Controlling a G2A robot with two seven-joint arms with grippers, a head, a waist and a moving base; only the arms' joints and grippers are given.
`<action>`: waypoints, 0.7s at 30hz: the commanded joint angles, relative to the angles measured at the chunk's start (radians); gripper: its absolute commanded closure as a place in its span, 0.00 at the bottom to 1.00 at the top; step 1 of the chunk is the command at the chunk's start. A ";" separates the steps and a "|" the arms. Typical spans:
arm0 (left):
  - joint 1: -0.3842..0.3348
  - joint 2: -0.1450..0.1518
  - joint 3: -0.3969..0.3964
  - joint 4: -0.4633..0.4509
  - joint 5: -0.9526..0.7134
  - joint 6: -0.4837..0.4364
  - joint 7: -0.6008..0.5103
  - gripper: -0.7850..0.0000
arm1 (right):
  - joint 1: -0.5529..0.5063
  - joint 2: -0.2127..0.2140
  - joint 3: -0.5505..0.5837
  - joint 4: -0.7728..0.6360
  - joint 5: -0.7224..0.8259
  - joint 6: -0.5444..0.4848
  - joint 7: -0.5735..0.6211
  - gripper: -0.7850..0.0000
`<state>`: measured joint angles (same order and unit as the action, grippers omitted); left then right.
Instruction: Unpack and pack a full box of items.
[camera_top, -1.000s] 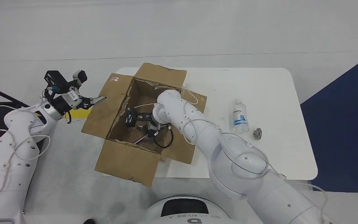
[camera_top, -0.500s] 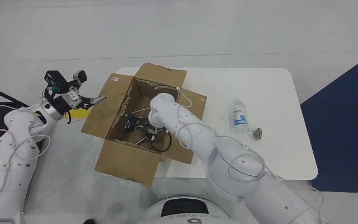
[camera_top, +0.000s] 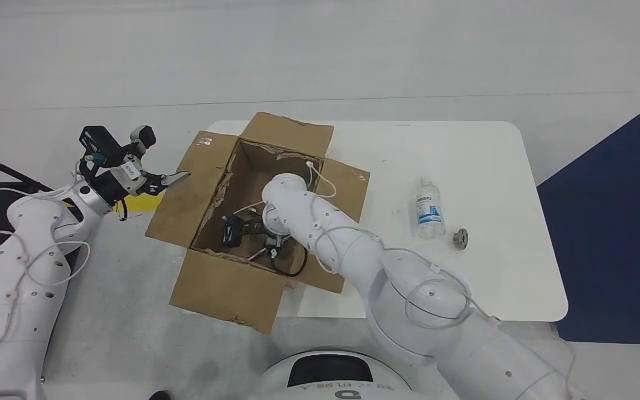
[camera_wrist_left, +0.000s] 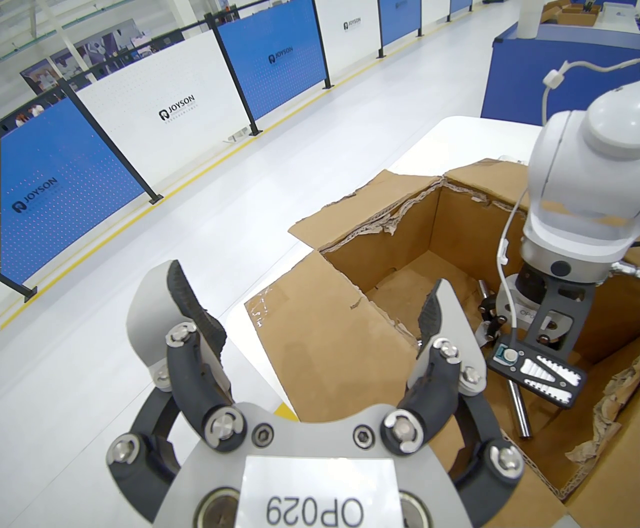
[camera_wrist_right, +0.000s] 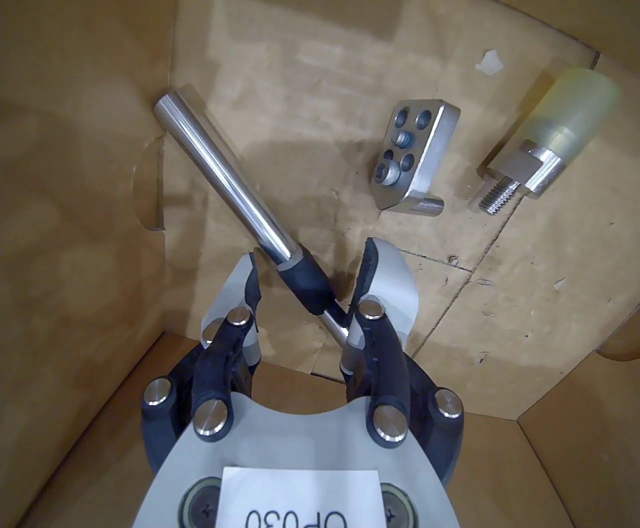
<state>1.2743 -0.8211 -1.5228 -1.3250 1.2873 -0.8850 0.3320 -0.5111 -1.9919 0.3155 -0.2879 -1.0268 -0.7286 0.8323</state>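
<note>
Polished steel is the trouble here. The rod (camera_wrist_right: 220, 175) lies slantwise on the floor of the cardboard box (camera_top: 300, 135), and only its short black sleeve (camera_wrist_right: 305, 287) offers any friction. The right gripper (camera_wrist_right: 309, 260) hangs deep inside the box with its fingers spread to either side of that sleeve, apparently not touching it yet.

If the fingers close slightly off the sleeve, they will likely meet bare metal and the rod could roll or squirt out. The sleeve sits near the rod's middle. A pinch there probably leaves either free end to droop, swing against the box wall, or catch a flap on the way up.

The drilled metal bracket (camera_wrist_right: 415, 155) and the threaded stud with its pale translucent cap (camera_wrist_right: 545, 145) lie near the rod's middle, so a swinging rod may knock them about.

The left gripper (camera_wrist_left: 307, 280) hovers outside the box beside an open flap, spread and holding nothing, so the box looks unbraced and may shift if the rod drags. A water bottle (camera_top: 428, 208) and a small metal part (camera_top: 460, 238) lie on the desk (camera_top: 480, 160), well apart from the box.
</note>
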 joint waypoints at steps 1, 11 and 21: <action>0.000 0.000 0.000 0.000 0.000 0.000 0.000 0.00 | 0.001 0.000 -0.002 0.004 0.007 0.004 0.004 0.78; 0.000 0.000 0.000 0.000 0.000 0.000 0.000 0.00 | 0.019 0.004 -0.006 0.004 0.023 -0.012 -0.024 1.00; 0.000 0.000 0.000 0.000 0.000 0.000 0.000 0.00 | 0.033 0.014 -0.018 -0.024 -0.054 0.037 -0.156 1.00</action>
<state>1.2743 -0.8211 -1.5228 -1.3250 1.2873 -0.8850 0.3320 -0.4789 -1.9800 0.2963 -0.3101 -1.0742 -0.7033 0.6910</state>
